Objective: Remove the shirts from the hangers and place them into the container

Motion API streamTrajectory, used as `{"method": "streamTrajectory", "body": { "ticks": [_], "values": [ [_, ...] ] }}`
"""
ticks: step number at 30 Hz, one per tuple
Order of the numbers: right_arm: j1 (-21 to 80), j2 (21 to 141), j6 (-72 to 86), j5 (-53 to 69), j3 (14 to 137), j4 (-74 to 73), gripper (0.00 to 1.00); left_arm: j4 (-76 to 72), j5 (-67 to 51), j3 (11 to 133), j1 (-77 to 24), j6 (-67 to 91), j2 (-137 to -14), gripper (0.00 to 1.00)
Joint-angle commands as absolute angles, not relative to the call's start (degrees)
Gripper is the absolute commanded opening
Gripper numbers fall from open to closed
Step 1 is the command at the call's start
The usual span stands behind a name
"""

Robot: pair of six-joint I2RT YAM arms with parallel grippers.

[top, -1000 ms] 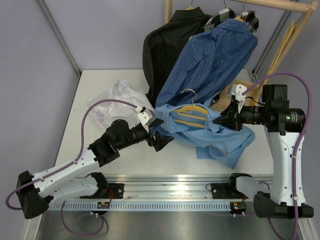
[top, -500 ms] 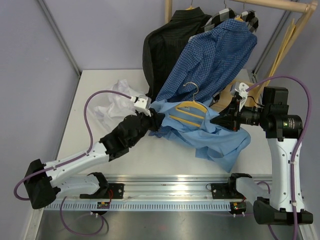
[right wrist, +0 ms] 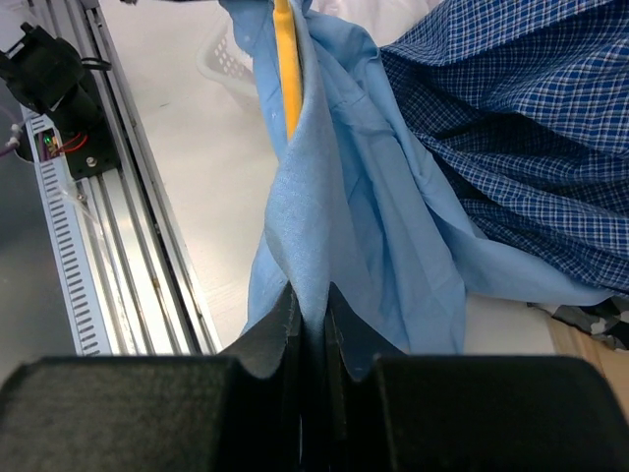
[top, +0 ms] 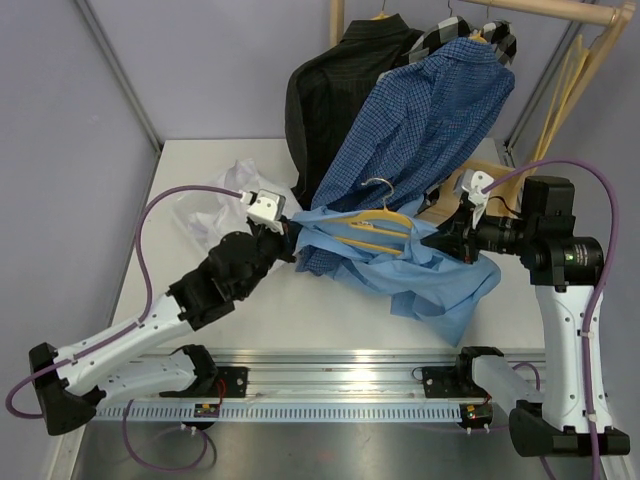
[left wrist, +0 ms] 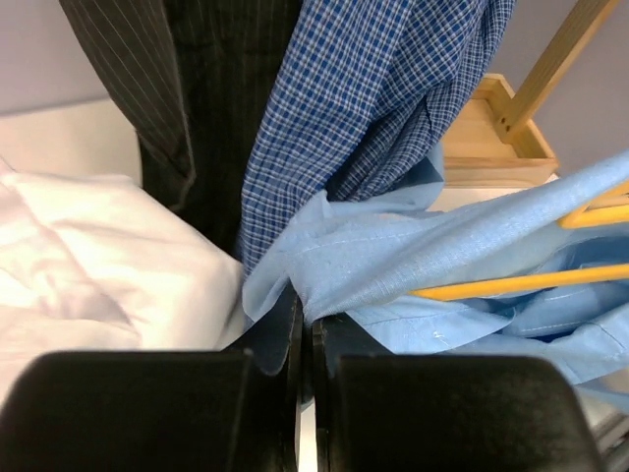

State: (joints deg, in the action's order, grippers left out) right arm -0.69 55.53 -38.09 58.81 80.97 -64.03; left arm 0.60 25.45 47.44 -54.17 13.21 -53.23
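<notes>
The light blue shirt (top: pixel 420 270) is stretched above the table between both grippers, with a yellow hanger (top: pixel 375 228) still inside it. My left gripper (top: pixel 292 232) is shut on the shirt's left edge (left wrist: pixel 423 256), the cloth pinched between its tips (left wrist: pixel 307 310). My right gripper (top: pixel 435 243) is shut on a fold at the right side (right wrist: pixel 344 197), seen close up (right wrist: pixel 313 300) below the hanger (right wrist: pixel 285 59). A white shirt (top: pixel 222 200) lies piled in the container (right wrist: pixel 221 61) at the left, which it mostly hides.
A dark blue check shirt (top: pixel 430 110) and a black pinstriped shirt (top: pixel 325 90) hang from the wooden rail (top: pixel 560 12) at the back, draping down close behind the held shirt. The wooden rack base (top: pixel 475 180) lies at the back right. The arms' metal rail (top: pixel 340 375) runs along the near edge.
My left gripper has moved across to the light blue shirt's left edge and shut on it. The shirt has been pulled slightly left; the right gripper stays shut.
</notes>
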Motion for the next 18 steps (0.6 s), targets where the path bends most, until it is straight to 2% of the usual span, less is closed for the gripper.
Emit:
{"method": "streamTrajectory", "body": {
  "ticks": [1,9,13,14,16,17,18],
  "values": [
    [-1.7,55.0,-43.9,49.3,81.2,-64.3,0.00,10.4,36.7,52.3,-51.9,5.5,-50.0,0.00],
    [-1.7,54.7,-53.1,57.5,80.7,-69.5,0.00,23.9,30.2,58.0,-50.0,-1.4,-55.2,0.00],
    [-1.7,54.9,-53.4,59.8,80.1,-69.6,0.00,23.3,24.9,58.4,-49.7,-4.3,-55.7,0.14],
    [-1.7,55.0,-53.4,59.8,79.9,-69.6,0.00,22.9,21.6,58.4,-49.7,-6.0,-55.5,0.26],
    [-1.7,55.3,-52.9,59.3,79.6,-69.3,0.00,22.5,17.4,58.3,-49.7,-7.8,-54.6,0.45],
    [-1.7,55.2,-52.6,59.0,79.5,-68.6,0.00,22.5,12.9,58.2,-49.7,-9.6,-53.2,0.71],
    [-1.7,55.2,-52.3,58.0,79.3,-68.3,0.00,22.5,10.2,58.0,-49.7,-10.5,-52.0,0.84]
  ]
}}
